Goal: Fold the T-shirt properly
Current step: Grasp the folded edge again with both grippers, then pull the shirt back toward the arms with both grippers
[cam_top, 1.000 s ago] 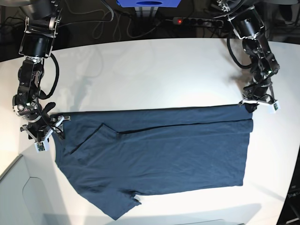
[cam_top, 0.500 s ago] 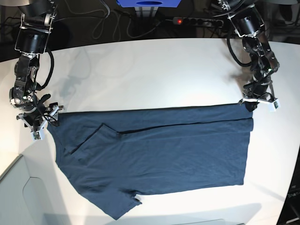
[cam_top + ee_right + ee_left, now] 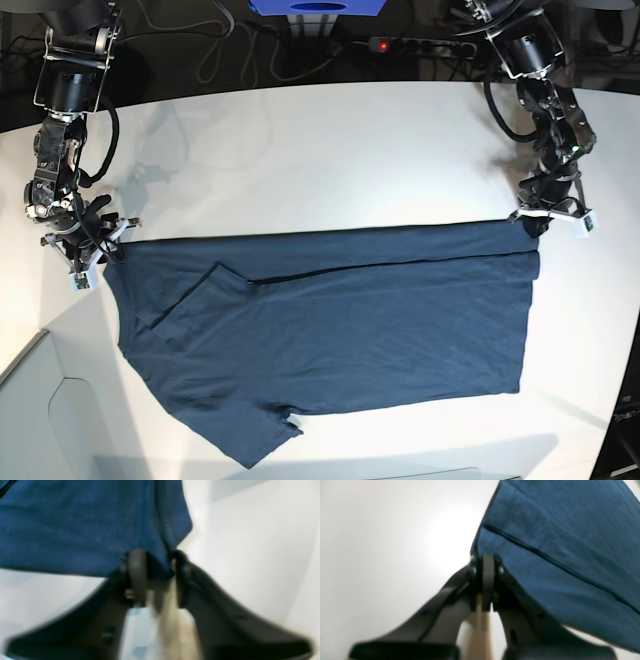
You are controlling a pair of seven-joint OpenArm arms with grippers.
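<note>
Two pincers sit at opposite far corners of the T-shirt (image 3: 330, 330), which lies spread flat on the white bench (image 3: 330, 150) in the base view. You can see the dark navy cloth stretched across the near half of the bench, with a folded-over band along its far edge and one sleeve poking out at the near left.

Your left pincer (image 3: 486, 562), on the right side of the base view, is clamped tight: in its wrist view the two black fingers (image 3: 488, 580) press together right at the cloth's corner, and the blue fabric runs away to the right of them. It appears to be pinching that corner.

Your right pincer (image 3: 155, 565), at the left edge of the base view, has its fingers (image 3: 136, 575) a little apart with a bunch of the shirt's edge sitting between them. That wrist view is blurred, so you cannot tell whether the grip has actually closed on the cloth.
</note>
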